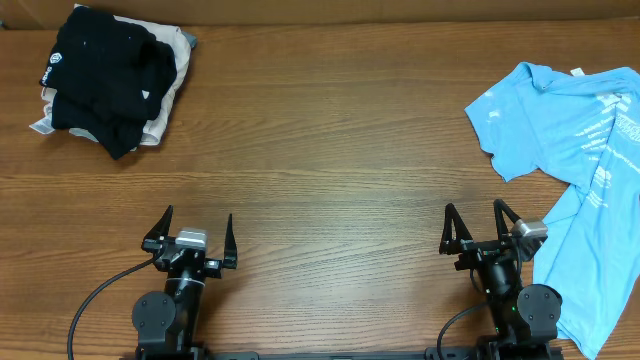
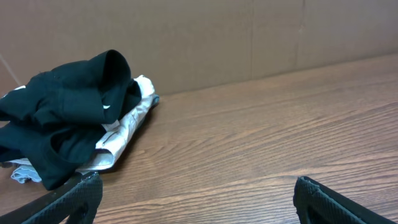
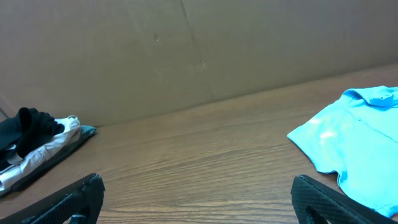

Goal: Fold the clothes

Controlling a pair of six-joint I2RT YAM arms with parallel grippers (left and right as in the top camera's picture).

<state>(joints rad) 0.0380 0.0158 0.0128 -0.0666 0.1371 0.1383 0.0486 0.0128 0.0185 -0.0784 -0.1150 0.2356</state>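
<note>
Left gripper and right gripper sit low in the frame, jaws apart, empty. Shirt lies rumpled at the right edge. I judge folding unstarted; next I must pull it to centre and flatten it.

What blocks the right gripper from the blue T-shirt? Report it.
Nothing visible. The right gripper is open and empty; only bare table lies between it and the blue T-shirt, at the right edge. The black garment pile sits far off at the left corner.
</note>
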